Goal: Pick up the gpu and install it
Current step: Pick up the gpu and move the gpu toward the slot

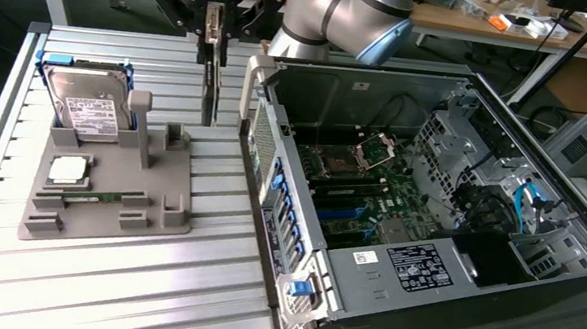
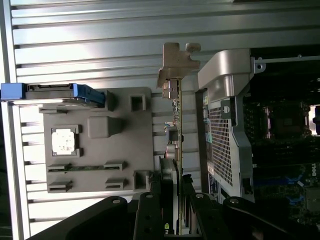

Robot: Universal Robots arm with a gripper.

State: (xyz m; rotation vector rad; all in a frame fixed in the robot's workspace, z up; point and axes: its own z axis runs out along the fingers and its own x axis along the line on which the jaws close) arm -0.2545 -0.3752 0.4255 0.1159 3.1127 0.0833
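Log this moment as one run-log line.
gripper: shut on gpu | gpu: held edge-on between fixture and open case | installed: not yet

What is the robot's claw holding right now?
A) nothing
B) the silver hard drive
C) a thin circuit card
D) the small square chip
C: the gripper is shut on the gpu, a thin card hanging edge-on beside the open computer case.

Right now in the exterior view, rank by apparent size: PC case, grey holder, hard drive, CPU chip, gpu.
1. PC case
2. grey holder
3. hard drive
4. CPU chip
gpu shows edge-on, a long thin strip: unsure against the hard drive.
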